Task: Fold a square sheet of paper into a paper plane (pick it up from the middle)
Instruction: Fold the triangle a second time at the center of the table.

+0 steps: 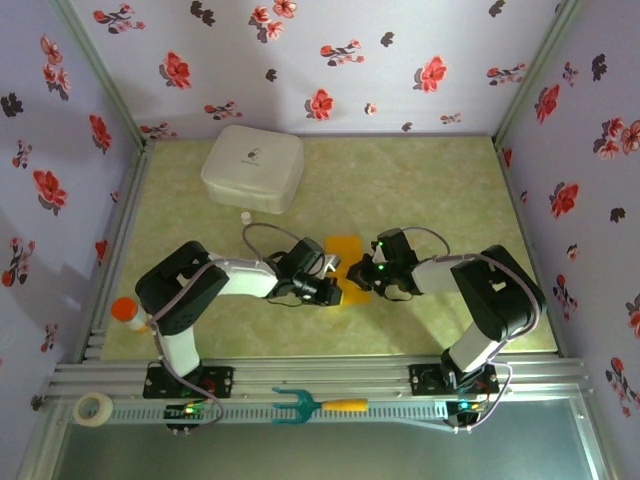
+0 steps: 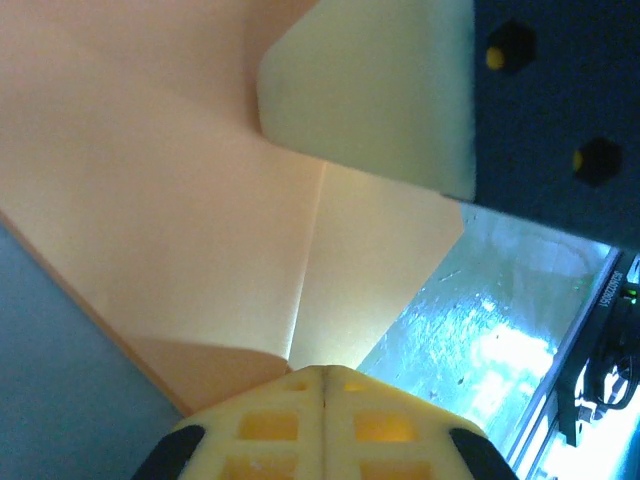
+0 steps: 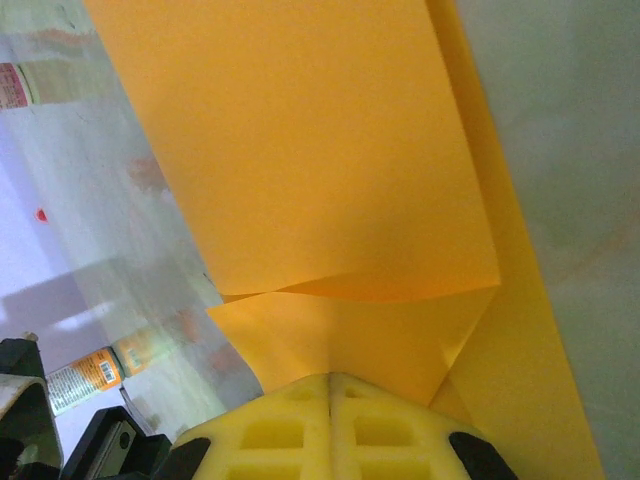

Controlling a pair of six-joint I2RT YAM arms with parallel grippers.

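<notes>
Paper plane [image 1: 346, 250]: smooth orange-yellow sheet, sharply creased, lying on the glossy green table [image 1: 450, 200] between both grippers.
Left gripper [image 2: 325, 372]: yellow ribbed fingers closed, tips on the paper.
Right gripper [image 3: 330, 378]: closed at a folded flap.

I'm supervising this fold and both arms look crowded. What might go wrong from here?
The left gripper and right gripper, both shut, sit very close over the orange paper; they may collide. The flap by the right gripper looks loose, so pressing or dragging might crease it crooked.
</notes>
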